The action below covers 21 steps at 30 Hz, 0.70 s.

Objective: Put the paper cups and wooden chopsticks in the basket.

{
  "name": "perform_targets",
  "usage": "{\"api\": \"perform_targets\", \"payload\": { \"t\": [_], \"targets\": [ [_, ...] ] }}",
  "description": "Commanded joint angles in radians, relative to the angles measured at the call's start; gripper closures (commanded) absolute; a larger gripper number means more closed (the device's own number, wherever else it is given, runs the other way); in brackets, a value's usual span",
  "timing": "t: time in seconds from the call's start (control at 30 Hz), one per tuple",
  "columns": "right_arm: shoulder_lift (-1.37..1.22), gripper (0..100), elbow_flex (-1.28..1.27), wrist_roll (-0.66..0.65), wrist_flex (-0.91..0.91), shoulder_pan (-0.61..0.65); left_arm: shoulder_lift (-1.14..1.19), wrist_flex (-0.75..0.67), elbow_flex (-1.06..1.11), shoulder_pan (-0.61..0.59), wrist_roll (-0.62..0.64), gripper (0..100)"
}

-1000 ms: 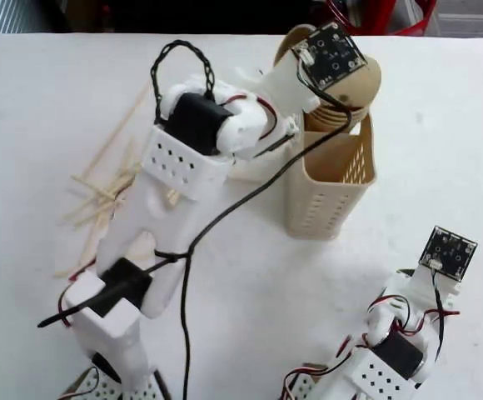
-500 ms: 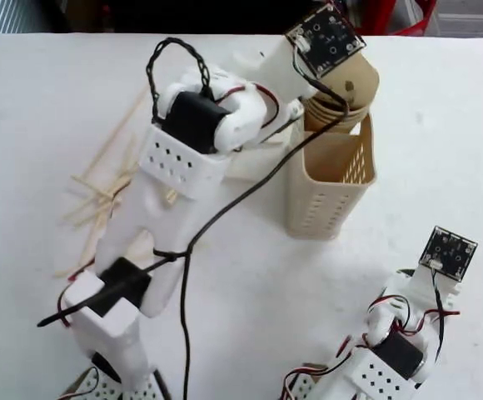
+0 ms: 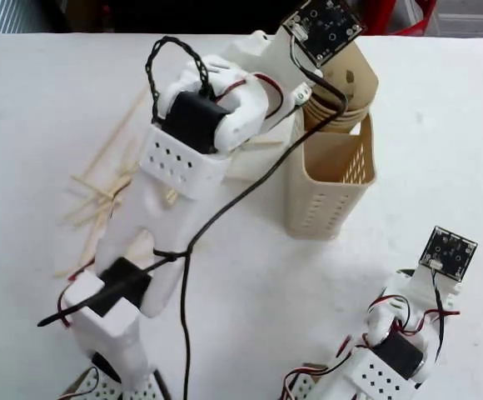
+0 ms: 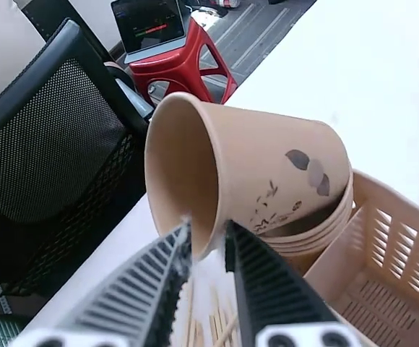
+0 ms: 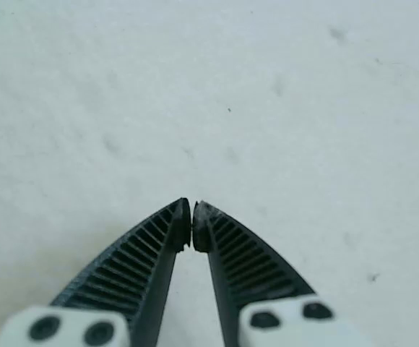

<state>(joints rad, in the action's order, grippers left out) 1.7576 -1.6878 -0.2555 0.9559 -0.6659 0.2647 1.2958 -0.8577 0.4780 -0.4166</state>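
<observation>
Your left gripper (image 4: 206,242) pinches the rim of a tilted cup (image 4: 267,173), whose base is nested on the cups (image 4: 318,233) stacked in the basket (image 3: 329,196), so the cups look nearly done. The chopsticks (image 3: 100,196) lie scattered on the white table (image 3: 250,292), all left to do. Your right gripper (image 5: 192,217) is closed and empty above the table. A red stool (image 4: 188,61) and a black mesh chair (image 4: 50,144) stand beyond

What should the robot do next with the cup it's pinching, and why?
Probably tip the paper cup upright and ease it down. The left gripper pinches its rim, and it leans sideways on the stacked cups in the basket, so letting go now might tip it out.
</observation>
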Motion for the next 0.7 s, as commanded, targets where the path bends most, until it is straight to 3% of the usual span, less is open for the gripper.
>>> {"api": "perform_targets", "payload": {
  "t": [0.0,0.27,0.67],
  "targets": [
    [-0.007,97.8,-0.006,-0.012,-0.01,-0.008,-0.035,-0.038,-0.014,0.012,0.011,90],
    [-0.007,97.8,-0.006,-0.012,-0.01,-0.008,-0.028,-0.051,-0.074,0.136,0.003,90],
    [-0.007,97.8,-0.006,-0.012,-0.01,-0.008,0.004,-0.149,-0.026,0.179,0.005,90]
  ]
}}
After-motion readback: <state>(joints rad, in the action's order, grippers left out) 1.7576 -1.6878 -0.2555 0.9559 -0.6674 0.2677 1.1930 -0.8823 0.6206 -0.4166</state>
